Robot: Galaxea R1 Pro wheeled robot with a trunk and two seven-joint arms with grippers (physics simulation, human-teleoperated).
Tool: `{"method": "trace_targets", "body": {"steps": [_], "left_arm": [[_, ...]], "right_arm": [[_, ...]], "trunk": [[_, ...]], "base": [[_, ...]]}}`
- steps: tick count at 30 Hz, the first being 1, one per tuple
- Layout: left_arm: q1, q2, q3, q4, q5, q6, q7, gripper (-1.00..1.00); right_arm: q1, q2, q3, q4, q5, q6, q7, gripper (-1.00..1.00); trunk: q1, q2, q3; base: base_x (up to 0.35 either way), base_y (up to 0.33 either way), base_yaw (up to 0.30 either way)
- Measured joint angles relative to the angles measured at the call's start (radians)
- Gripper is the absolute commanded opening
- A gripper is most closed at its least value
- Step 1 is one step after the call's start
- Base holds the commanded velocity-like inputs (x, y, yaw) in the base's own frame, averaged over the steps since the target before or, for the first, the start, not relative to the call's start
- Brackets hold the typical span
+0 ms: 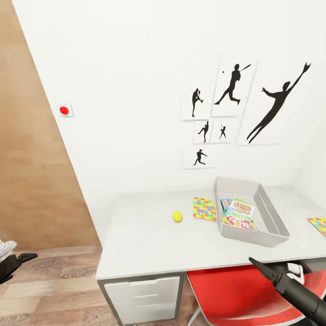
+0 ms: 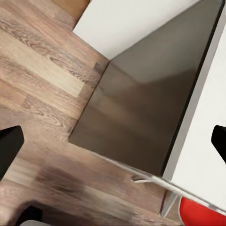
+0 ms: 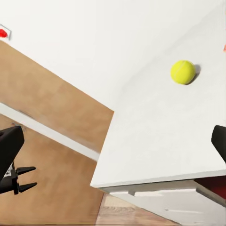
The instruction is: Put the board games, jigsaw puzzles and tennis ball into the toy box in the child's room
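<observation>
Left gripper (image 1: pixel 16 262) noted low over the wood floor (image 1: pixel 54 280), fingers spread wide, nothing held. On the table (image 1: pixel 136 235): tennis ball (image 1: pixel 177 217), then one jigsaw puzzle (image 1: pixel 205 208) just beside the toy box (image 1: pixel 271 226). Board games (image 1: pixel 239 213) seen inside that box. Second puzzle (image 1: pixel 318 225) at far right. Right gripper (image 1: pixel 267 271) found near the table's front edge, jaws wide, empty.

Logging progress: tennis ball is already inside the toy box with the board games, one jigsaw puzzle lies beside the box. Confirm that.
Not quite: the tennis ball sits on the bare table, apart from the toy box, as the head view shows. Board games are inside; one jigsaw puzzle lies beside the box.
</observation>
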Motion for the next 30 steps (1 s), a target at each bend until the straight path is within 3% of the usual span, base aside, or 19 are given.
{"method": "trace_targets", "body": {"steps": [16, 20, 22, 25, 27, 30], "left_arm": [[0.0, 0.0, -0.003, 0.0, 0.0, 0.0, 0.0, 1.0], [0.0, -0.001, -0.014, 0.0, -0.019, -0.001, 0.001, 1.0], [0.0, -0.001, -0.031, 0.001, -0.046, -0.005, 0.003, 1.0], [0.0, -0.002, -0.069, 0.001, -0.114, -0.034, 0.005, 1.0], [-0.001, -0.004, -0.107, 0.001, -0.207, -0.099, 0.007, 1.0], [-0.001, -0.007, -0.135, 0.003, -0.294, -0.164, 0.008, 1.0]], "right_arm": [[0.0, -0.001, 0.0, 0.009, 0.002, -0.001, -0.002, 1.0], [0.0, -0.001, 0.0, 0.009, 0.002, -0.001, -0.003, 1.0], [0.0, -0.001, 0.0, 0.009, 0.003, -0.001, -0.003, 1.0], [0.0, -0.001, 0.0, 0.009, 0.003, -0.001, -0.004, 1.0], [0.0, -0.001, 0.0, 0.009, 0.004, -0.001, -0.007, 1.0], [0.0, -0.001, 0.0, 0.009, 0.004, -0.001, -0.01, 1.0]], "trunk": [[0.0, 0.0, -0.017], [0.0, 0.0, -0.022], [0.0, 0.0, -0.023], [0.0, 0.0, -0.025], [0.0, 0.0, -0.025], [0.0, 0.0, -0.025]], "base": [[0.001, 0.245, 0.221], [0.073, 0.054, 0.142], [0.076, 0.027, 0.075], [0.049, 0.015, 0.041], [0.023, 0.007, 0.02], [0.044, 0.004, 0.011]]}}
